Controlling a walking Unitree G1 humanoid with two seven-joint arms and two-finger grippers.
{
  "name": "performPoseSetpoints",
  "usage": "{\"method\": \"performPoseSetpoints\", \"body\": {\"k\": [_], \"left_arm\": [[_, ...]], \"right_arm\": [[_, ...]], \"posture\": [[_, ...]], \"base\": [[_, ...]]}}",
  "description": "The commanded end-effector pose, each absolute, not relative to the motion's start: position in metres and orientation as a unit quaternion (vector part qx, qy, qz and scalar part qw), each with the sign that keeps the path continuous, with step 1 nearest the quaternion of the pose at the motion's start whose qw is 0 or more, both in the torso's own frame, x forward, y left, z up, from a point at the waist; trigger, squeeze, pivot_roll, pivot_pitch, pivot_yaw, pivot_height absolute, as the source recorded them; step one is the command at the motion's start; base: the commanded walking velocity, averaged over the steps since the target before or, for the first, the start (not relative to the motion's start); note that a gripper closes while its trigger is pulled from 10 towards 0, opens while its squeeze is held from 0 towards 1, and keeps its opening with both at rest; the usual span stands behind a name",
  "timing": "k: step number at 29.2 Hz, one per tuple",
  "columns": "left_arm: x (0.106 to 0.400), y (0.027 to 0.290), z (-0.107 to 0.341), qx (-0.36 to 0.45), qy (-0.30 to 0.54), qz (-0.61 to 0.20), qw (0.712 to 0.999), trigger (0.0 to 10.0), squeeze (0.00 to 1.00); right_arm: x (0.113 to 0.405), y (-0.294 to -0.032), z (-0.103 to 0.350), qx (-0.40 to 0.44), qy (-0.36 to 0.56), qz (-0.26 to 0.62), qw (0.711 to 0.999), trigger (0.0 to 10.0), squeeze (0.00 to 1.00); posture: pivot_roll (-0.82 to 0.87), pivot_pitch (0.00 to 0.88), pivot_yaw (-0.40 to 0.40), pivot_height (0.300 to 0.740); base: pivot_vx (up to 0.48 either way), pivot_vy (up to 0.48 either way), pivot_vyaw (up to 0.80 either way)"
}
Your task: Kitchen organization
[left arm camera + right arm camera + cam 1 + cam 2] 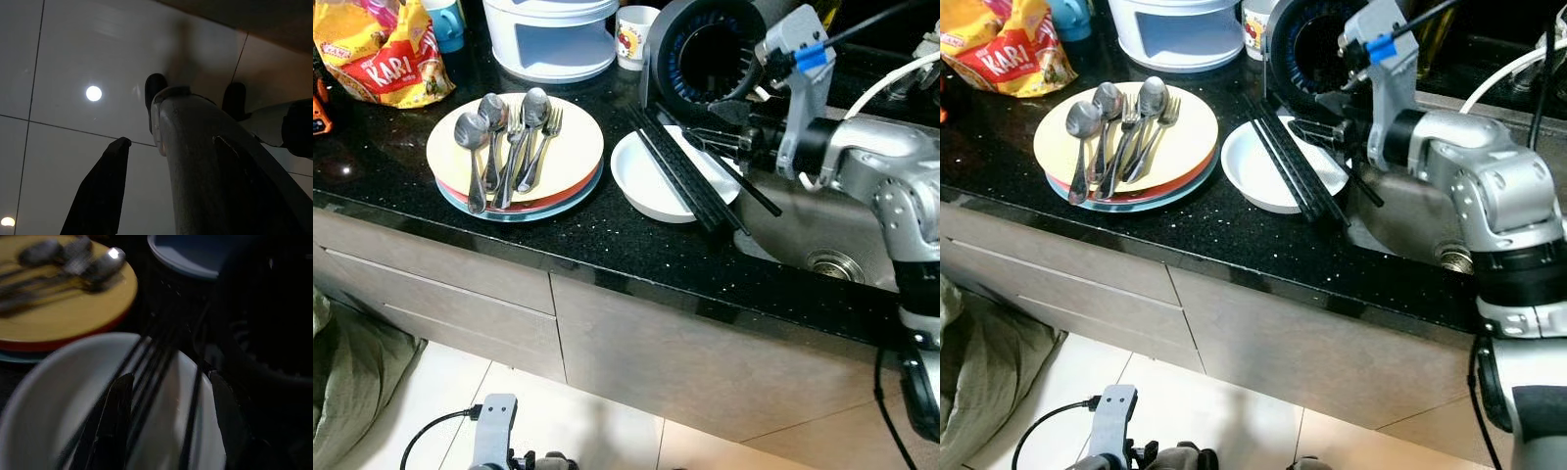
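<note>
Black chopsticks (pixel 680 166): I log them lying in a bundle across the white bowl (pixel 651 181) on the black counter (pixel 558 240), just left of the sink (pixel 822 240). Right gripper (pixel 705 137): above the bowl's far rim, fingers spread; one stick seems to run between them, though my wrist view is blurred. Stacked plates (pixel 573 147), left of the bowl: carry spoons and forks (pixel 509 137). Left gripper (pixel 122 147): hangs over the floor tiles (pixel 58 58), both fingers visible, spread apart.
</note>
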State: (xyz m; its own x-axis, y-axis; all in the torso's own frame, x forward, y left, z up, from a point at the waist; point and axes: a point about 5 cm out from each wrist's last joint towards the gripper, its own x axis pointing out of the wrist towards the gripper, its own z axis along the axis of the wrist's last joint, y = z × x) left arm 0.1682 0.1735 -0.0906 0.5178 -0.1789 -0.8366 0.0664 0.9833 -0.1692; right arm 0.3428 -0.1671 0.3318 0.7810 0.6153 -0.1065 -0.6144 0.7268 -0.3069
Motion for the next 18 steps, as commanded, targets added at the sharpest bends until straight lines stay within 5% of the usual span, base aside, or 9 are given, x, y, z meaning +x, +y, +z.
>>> {"method": "performPoseSetpoints", "body": {"k": [1,16,18], "left_arm": [[0.137,0.154,-0.104,-0.084,0.539,-0.097,0.832,10.0,0.0],[0.137,0.152,-0.104,-0.077,0.542,-0.103,0.831,10.0,0.0],[0.137,0.152,-0.104,-0.077,0.542,-0.103,0.831,10.0,0.0]], "right_arm": [[0.344,-0.169,0.328,-0.187,0.022,0.317,0.93,10.0,0.0],[0.35,-0.192,0.32,-0.25,0.059,0.232,0.938,10.0,0.0],[0.35,-0.194,0.318,-0.254,0.062,0.229,0.938,8.9,0.0]], "posture": [[0.04,0.164,-0.056,0.74],[0.03,0.149,-0.056,0.74],[0.03,0.146,-0.057,0.74]], "base": [[0.0,0.0,0.0],[0.0,0.0,0.0],[0.0,0.0,0.0]]}}
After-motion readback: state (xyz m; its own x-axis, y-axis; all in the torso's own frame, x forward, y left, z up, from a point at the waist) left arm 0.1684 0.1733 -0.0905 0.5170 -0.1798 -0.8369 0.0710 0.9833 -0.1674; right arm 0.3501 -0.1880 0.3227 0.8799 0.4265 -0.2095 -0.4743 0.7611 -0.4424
